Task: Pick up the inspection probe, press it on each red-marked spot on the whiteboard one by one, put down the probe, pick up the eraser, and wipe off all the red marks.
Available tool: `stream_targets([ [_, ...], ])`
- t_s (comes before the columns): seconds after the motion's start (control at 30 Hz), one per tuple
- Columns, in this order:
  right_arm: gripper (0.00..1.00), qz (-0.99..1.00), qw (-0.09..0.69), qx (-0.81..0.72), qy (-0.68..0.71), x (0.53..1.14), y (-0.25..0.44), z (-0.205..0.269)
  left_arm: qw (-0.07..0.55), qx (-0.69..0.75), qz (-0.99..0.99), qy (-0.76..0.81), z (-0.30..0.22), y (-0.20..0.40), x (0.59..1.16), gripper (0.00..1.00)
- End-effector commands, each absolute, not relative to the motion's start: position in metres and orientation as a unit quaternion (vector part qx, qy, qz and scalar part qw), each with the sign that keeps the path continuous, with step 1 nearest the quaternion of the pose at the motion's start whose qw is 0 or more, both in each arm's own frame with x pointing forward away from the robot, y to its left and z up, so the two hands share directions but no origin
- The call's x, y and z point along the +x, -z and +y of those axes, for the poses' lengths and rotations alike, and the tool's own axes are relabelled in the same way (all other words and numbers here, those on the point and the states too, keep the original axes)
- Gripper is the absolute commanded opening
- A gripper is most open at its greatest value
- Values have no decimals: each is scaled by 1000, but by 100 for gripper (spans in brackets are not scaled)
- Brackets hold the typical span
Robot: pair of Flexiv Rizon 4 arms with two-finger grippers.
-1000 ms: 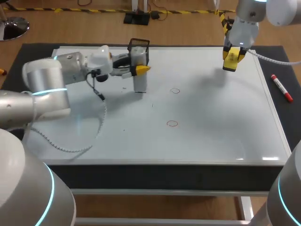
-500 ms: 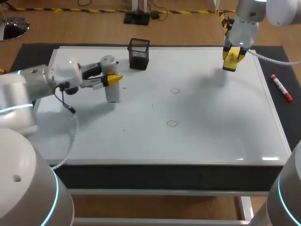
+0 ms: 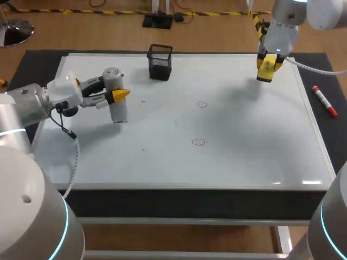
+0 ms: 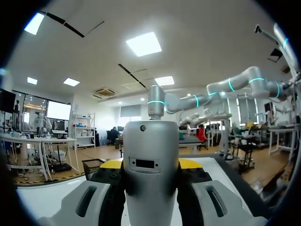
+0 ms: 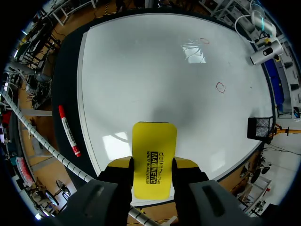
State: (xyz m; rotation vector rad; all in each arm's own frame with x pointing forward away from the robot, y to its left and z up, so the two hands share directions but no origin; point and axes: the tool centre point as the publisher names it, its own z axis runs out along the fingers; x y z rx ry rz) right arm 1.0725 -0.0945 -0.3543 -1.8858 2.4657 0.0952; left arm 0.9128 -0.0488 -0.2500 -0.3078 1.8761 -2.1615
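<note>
1. Probe [image 3: 119, 111] stands upright, clamped from both sides by the left fingers [image 3: 120, 93], over the left part of the whiteboard [image 3: 244, 157].
2. The right fingers [image 5: 186, 164] grip the yellow eraser [image 5: 154, 157] above the board's far right corner.
3. Two red marks [image 3: 201, 104] lie near mid-board, the nearer one [image 3: 198, 142] closer to the front edge.
4. A black mesh holder [image 3: 160, 60] stands at the far edge.
5. A red marker [image 3: 324, 101] lies on the desk [image 3: 339, 92] right of the board.

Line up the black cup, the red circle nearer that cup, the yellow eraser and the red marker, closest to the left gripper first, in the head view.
1. black cup, just past the left gripper, by the whiteboard's back edge.
2. red circle, mid-board.
3. yellow eraser, held in the right gripper.
4. red marker, off the board's right side.
</note>
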Motion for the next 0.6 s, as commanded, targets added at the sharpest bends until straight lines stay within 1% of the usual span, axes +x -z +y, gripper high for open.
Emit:
stream_targets([
  [0.03,0,781,14,-624,-20,1065,351,-83,138,-112,645,744,-51,249,912,0],
  [0.6,0,696,6,-718,-4,992,362,31,138,-112,645,744,-51,249,912,0],
])
